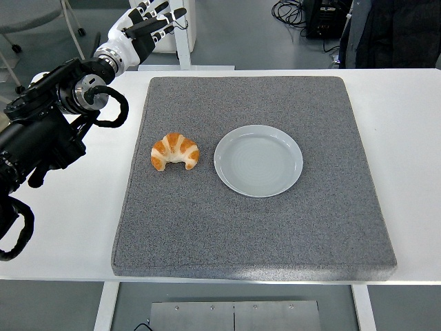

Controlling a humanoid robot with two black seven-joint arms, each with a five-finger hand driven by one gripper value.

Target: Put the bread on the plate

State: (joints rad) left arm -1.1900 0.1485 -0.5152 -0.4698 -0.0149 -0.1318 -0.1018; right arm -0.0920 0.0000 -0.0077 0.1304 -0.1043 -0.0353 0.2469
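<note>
— On the grey mat [275, 234] that covers most of the white worktop [406, 131], where does everything lie?

— The croissant [175, 152] sits left of centre, and the pale round plate [258, 161] is just beside it on the right, the two close but not touching. The plate holds nothing.

— And the left hand [141, 29]?

— High at the far left, beyond the far edge of the worktop and well apart from the croissant. Its fingers [160, 11] are spread and hold nothing. The right arm is not in view.

— So the step in hand is the reach?

— I judge so; the task is barely begun. The hand should travel nearward and rightward to arrive above the croissant, then descend with fingers apart.

— How best to take it?

— Pinch across the fat middle of the crescent, not the tapered tips, and close gently, since a flaky pastry will likely crush or shed. Lift clear of the mat before moving right, so the crust does not drag on the rough felt or knock the plate's rim, then lower it onto the plate's centre.
</note>
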